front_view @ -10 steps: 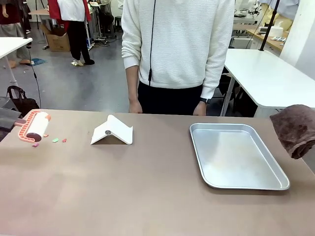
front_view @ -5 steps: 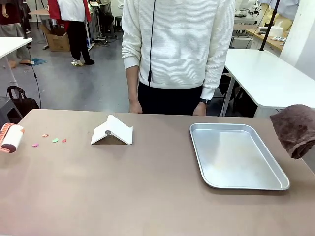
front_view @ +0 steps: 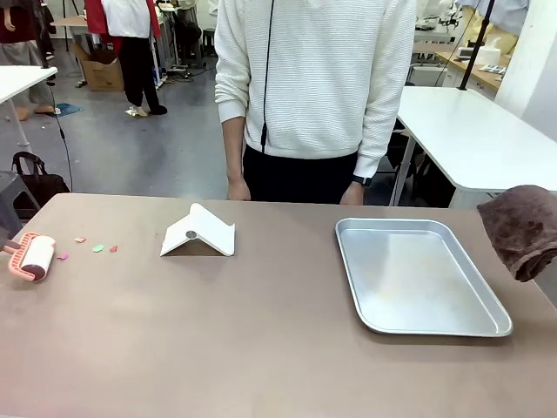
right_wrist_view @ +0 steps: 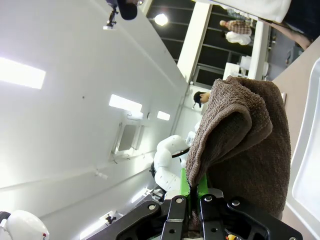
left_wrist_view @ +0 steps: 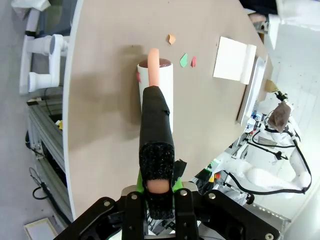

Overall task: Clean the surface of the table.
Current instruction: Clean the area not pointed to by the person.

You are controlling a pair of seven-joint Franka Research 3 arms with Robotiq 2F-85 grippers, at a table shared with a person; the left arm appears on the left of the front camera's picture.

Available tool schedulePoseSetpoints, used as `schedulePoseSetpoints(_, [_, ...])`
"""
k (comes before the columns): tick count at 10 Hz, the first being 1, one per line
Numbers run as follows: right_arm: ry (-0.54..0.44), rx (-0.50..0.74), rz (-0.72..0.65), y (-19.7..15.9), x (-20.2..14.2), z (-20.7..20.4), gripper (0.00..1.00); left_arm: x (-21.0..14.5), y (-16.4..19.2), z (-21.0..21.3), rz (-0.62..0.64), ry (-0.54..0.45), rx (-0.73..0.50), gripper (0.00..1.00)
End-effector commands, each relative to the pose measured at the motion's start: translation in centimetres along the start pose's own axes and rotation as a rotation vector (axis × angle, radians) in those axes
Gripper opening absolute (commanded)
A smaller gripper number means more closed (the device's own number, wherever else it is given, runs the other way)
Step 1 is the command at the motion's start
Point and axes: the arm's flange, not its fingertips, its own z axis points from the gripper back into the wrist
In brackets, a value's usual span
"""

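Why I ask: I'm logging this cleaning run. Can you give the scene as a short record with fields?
surface: brownish table
left gripper: shut on the handle of a lint roller, at the table's left edge
right gripper: shut on a brown towel, at the table's right edge
debris: small coloured scraps next to the roller
other items: silver tray on the right; white stand left of centre
person: standing at the far side
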Motion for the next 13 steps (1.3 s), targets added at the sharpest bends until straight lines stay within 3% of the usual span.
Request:
schedulePoseSetpoints(1, [0.010, -0.002, -0.016, 0.6, 0.1, -0.3, 0.06, 0.3, -0.7, -1.6, 0.043, 0.025, 0.057, 0.20])
schedulePoseSetpoints(6, [0.010, -0.002, -0.016, 0.6, 0.1, -0.3, 0.06, 2.4, -3.5, -6.5, 0.035, 0.064, 0.127, 0.20])
schedulePoseSetpoints(10, [0.010, -0.002, -0.016, 0.6, 0.1, -0.3, 0.06, 3.9, -7.4, -10.2, -0.049, 0.148, 0.154, 0.20])
schedulePoseSetpoints(13, [0.010, -0.002, -0.016, 0.6, 0.1, -0.3, 0.06, 4.9, -9.8, -11.3, -0.102, 0.152, 0.133, 0.20])
